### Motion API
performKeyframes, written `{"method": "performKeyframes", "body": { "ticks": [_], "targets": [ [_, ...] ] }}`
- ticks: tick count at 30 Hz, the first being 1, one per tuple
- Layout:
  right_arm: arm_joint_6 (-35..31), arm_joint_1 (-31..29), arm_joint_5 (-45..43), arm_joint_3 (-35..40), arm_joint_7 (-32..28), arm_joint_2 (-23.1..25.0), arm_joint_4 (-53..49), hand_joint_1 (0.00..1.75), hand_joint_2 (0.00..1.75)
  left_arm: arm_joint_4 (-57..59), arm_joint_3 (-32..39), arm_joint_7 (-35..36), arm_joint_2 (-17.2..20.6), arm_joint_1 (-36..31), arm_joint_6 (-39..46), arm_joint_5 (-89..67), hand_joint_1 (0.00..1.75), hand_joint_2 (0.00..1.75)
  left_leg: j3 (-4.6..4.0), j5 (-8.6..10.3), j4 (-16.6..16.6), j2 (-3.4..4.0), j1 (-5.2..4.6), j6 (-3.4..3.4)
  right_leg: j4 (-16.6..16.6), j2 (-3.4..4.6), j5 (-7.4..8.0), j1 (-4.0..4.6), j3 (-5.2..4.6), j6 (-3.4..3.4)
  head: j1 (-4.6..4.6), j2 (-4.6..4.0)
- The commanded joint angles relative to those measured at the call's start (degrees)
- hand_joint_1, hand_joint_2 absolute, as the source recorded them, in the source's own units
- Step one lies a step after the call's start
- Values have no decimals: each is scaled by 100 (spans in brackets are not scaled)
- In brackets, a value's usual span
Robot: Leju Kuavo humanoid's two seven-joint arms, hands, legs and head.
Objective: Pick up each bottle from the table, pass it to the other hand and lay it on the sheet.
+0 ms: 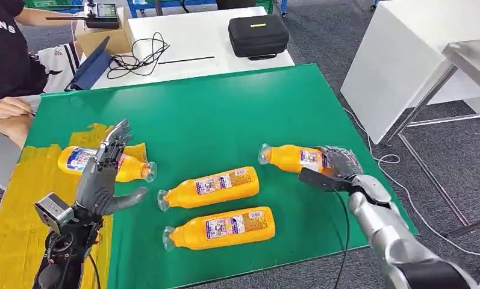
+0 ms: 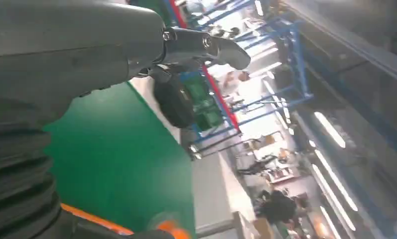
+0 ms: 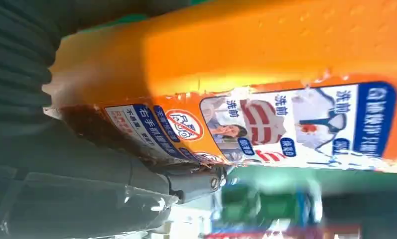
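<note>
Several orange bottles with blue-and-white labels lie on the green table cover [image 1: 213,114]. One bottle [image 1: 81,161] lies on the yellow sheet [image 1: 20,205] at the left. My left hand [image 1: 105,174] hovers high above the table, fingers spread and holding nothing; its thumb [image 2: 206,47] sticks out over the green cover [image 2: 116,149]. Two bottles [image 1: 210,188] [image 1: 222,229] lie side by side in the middle. At the right, my right hand [image 1: 339,168] grips the base end of another bottle [image 1: 291,158], which lies on its side. The right wrist view has that bottle [image 3: 266,59] pressed against the palm, thumb [image 3: 136,184] alongside.
A person [image 1: 5,54] sits at the far left with a hand near the table corner. Behind the green cover a white table carries a black case [image 1: 258,36], cables [image 1: 138,57] and a tablet [image 1: 93,66]. A white cabinet [image 1: 400,60] stands at the right.
</note>
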Motion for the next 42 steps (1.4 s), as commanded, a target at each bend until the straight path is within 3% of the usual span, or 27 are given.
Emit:
{"method": "performKeyframes", "body": {
  "ticks": [1,7,12,14,15,19,26,30,32,42],
  "targets": [
    [-1146,1640,-702,-619,254,1395,-3683,175,175,534,-401,441,-154,-514,86,-258,0,175,-18,-1,4,-9,17,-19,3,-18,-7,20,-16,-14,2,0],
    [-1823,1432,-844,-426,206,1467,-3395,175,175,752,-594,531,-135,-522,221,-273,0,175,-36,-1,1,4,12,-14,2,-14,-7,15,-35,-8,0,0],
    [-2089,1441,-1696,-138,-293,1584,-3470,175,175,796,-697,583,-136,-513,272,-313,0,175,-25,-7,4,4,9,-21,3,-18,-15,9,-23,-15,4,0],
    [-1889,1386,-2178,65,-561,1661,-3445,175,175,900,-759,620,-150,-611,273,-316,0,175,-30,-4,3,5,7,-20,1,-14,-11,7,-28,-14,4,0],
    [-1449,1343,-2645,250,-736,1677,-3426,175,175,964,-830,641,-138,-681,271,-318,0,175,-36,-1,2,4,4,-18,2,-14,-8,4,-35,-13,2,0],
    [-540,1006,-3245,726,-753,1831,-2973,175,175,1104,-1069,738,-166,-922,220,-284,0,175,-38,-1,4,12,5,-18,4,-7,-5,5,-39,-13,4,0],
    [-475,941,-3353,819,-776,1808,-2857,175,175,1082,-1161,793,-148,-938,245,-235,0,175,-34,4,-1,4,10,-19,-2,-13,-6,9,-34,-10,2,0],
    [11,700,-3450,1193,-795,1903,-2550,175,175,1150,-1313,833,-188,-1024,260,-176,0,175,-37,1,4,11,9,-19,3,-7,-7,7,-36,-10,4,0],
    [602,523,-3721,1455,-819,1957,-2256,175,175,1214,-1366,821,-202,-1007,275,-118,0,175,-35,-2,5,21,9,-21,5,3,-6,7,-36,-12,4,0],
    [634,491,-3757,1470,-851,1932,-2169,175,175,1260,-1385,811,-200,-1018,280,-109,0,175,-34,0,2,7,10,-21,-1,-12,-8,9,-32,-11,4,0]
  ]
}}
